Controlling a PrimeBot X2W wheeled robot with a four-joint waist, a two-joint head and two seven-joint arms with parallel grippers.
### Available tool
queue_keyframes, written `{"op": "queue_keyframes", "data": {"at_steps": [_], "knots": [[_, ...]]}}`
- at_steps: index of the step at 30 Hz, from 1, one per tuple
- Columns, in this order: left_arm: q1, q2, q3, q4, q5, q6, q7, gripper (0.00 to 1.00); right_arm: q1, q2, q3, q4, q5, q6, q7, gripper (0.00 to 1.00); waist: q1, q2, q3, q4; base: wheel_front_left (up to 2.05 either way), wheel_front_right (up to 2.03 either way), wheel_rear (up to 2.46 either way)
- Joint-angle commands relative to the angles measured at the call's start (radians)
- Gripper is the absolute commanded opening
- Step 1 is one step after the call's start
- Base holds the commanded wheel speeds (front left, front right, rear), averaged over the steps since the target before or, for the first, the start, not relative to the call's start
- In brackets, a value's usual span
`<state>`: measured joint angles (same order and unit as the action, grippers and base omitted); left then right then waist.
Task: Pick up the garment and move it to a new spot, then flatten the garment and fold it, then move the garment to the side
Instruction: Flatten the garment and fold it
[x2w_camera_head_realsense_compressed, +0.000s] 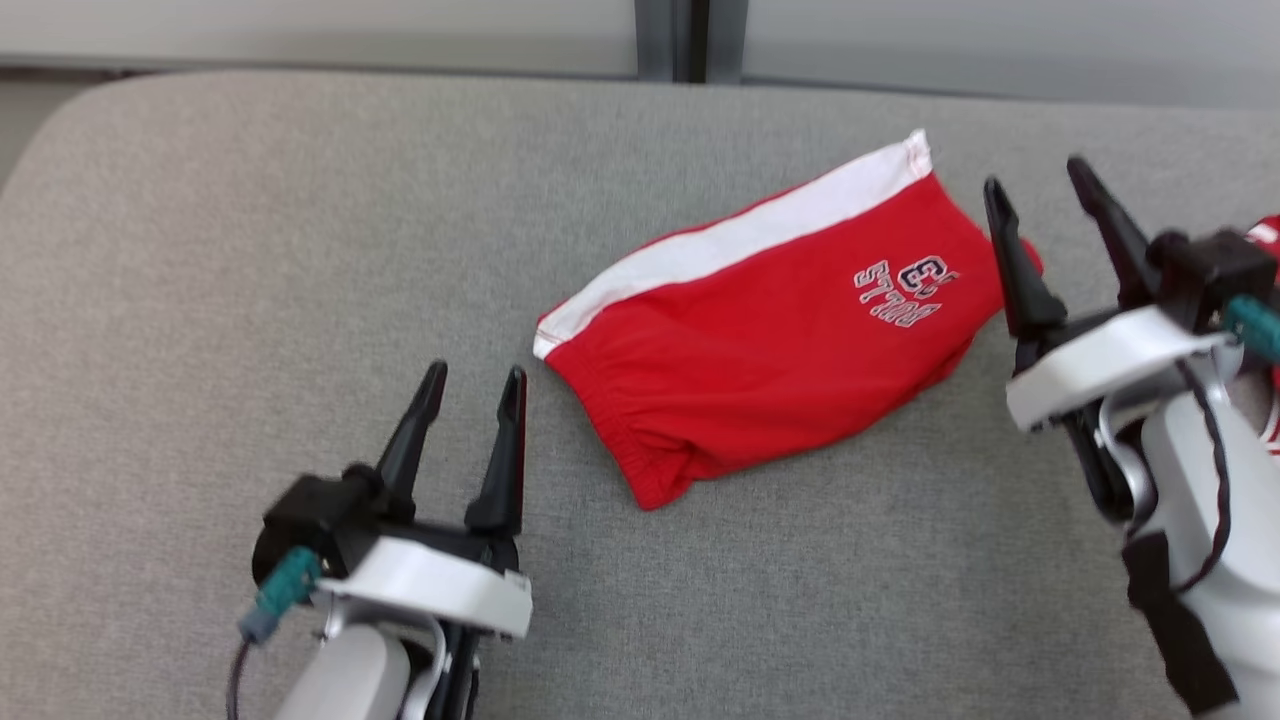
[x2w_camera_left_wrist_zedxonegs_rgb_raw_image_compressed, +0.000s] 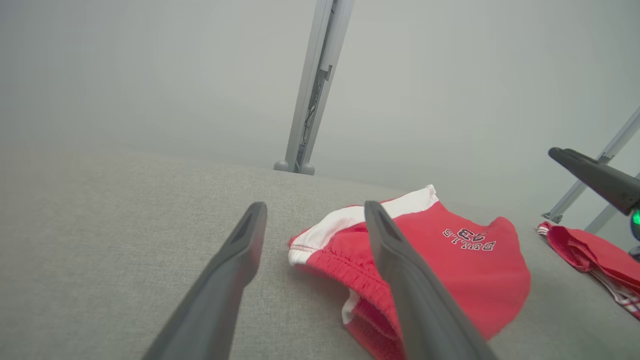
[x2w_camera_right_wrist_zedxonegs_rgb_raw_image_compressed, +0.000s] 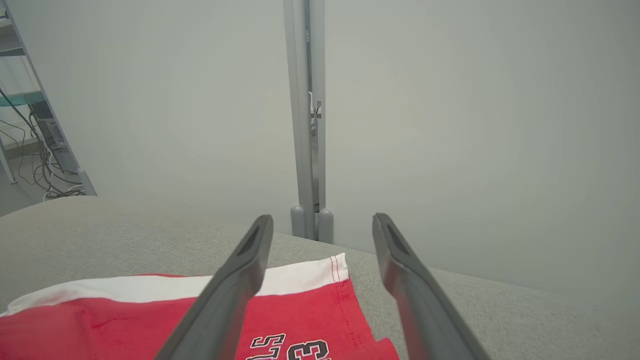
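Roughly between left claw, right claw: garment

Wide-parted right claw beside red garment

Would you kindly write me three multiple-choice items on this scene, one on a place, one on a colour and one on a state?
1. Where do the red shorts lie relative to the left gripper?
A) to its right, apart from it
B) between its fingers
C) to its left

2. What colour is the stripe along the shorts' far edge?
A) blue
B) white
C) yellow

3. How does the right gripper stand?
A) shut on the shorts
B) open, holding nothing
C) shut, empty

Answers:
1 A: bare grey table shows between them.
2 B: the band is plainly white.
3 B: its fingers stand spread, nothing between them.
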<state>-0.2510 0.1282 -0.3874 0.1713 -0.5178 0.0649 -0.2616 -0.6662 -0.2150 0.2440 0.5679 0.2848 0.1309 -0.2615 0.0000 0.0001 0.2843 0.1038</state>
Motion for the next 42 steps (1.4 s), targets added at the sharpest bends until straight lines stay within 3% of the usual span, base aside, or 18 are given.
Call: {"op": "queue_keyframes", "data": {"at_steps": [1,10,16,19,23,31,38,41,42], "knots": [[0.043,-0.009,0.02,-0.02,0.033,0.015,-0.004,1.0,0.05,0.004,-0.009,-0.024,0.005,0.0,-0.004,1.0,0.0,-0.0001,-0.07,-0.007,0.0,0.0,0.0],[0.171,-0.048,0.048,-0.058,0.182,0.034,-0.004,1.0,0.271,0.009,-0.109,-0.105,0.018,0.0,-0.004,1.0,0.0,-0.0001,-0.176,0.058,0.0,0.0,0.0],[0.235,-0.061,0.06,-0.062,0.21,0.043,-0.005,1.0,0.353,0.028,-0.153,-0.07,0.099,0.0,-0.004,1.0,0.0,-0.0001,-0.195,0.096,0.0,0.0,0.0],[0.253,-0.067,0.056,-0.068,0.215,0.037,-0.005,1.0,0.319,0.02,-0.169,0.028,0.197,-0.001,-0.003,1.0,0.0,-0.0001,-0.173,0.115,0.0,0.0,0.0],[0.244,-0.07,0.049,-0.07,0.219,0.032,-0.005,1.0,0.255,-0.004,-0.194,0.14,0.227,0.0,0.022,1.0,0.0,-0.0001,-0.147,0.132,0.0,0.0,0.0],[0.199,-0.075,0.033,-0.057,0.211,0.013,-0.005,1.0,0.043,-0.043,-0.264,0.425,0.204,0.0,0.069,1.0,0.0,-0.0001,-0.065,0.197,0.0,0.0,0.0],[0.168,-0.075,0.013,-0.061,0.183,0.01,-0.005,1.0,-0.086,-0.07,-0.265,0.63,0.097,0.0,0.086,1.0,0.0,-0.0001,-0.018,0.234,0.0,0.0,0.0],[0.158,-0.075,0.007,-0.059,0.178,0.016,-0.005,1.0,-0.107,-0.052,-0.262,0.675,0.073,0.0,0.099,0.93,0.0,-0.0001,-0.01,0.237,0.0,0.0,0.0],[0.155,-0.076,0.005,-0.058,0.175,0.019,-0.005,1.0,-0.107,-0.043,-0.257,0.686,0.065,0.0,0.11,0.78,0.0,-0.0001,-0.009,0.238,0.0,0.0,0.0]]}}
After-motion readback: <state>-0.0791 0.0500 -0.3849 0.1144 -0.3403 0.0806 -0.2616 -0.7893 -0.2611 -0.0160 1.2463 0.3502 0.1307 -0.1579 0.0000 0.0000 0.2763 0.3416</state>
